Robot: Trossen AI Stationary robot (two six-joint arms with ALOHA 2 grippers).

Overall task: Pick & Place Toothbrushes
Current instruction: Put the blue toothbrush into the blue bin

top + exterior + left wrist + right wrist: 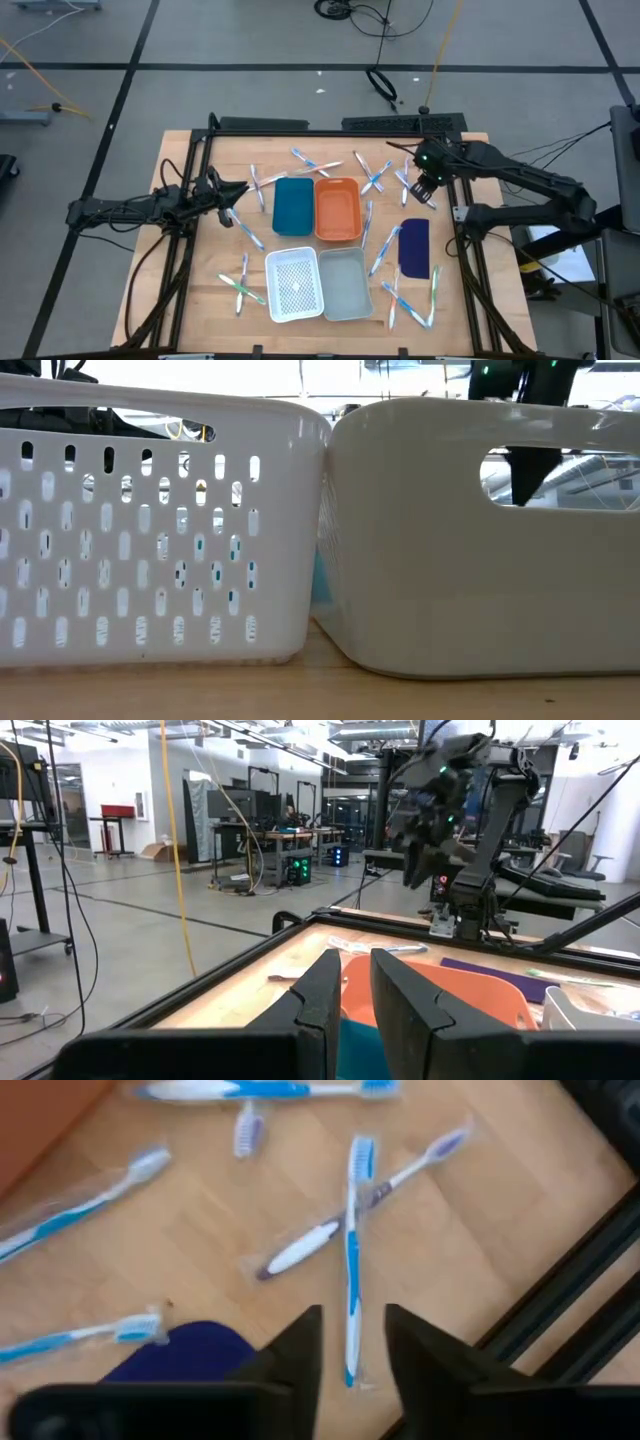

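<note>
Apparently empty and parted, the right gripper (352, 1342) hovers over a light, stiff, slippery wrapped toothbrush (352, 1260); grasping mid-handle looks best. The left gripper (356, 982) idles nearly closed, empty.

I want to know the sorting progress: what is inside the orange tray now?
From above, the orange tray shows only its bare floor, no toothbrush inside. The left wrist view shows just its rim, so nothing more can be checked there.

A wooden table (200, 300) carries four trays (337, 210) and scattered toothbrushes (243, 285).
</note>
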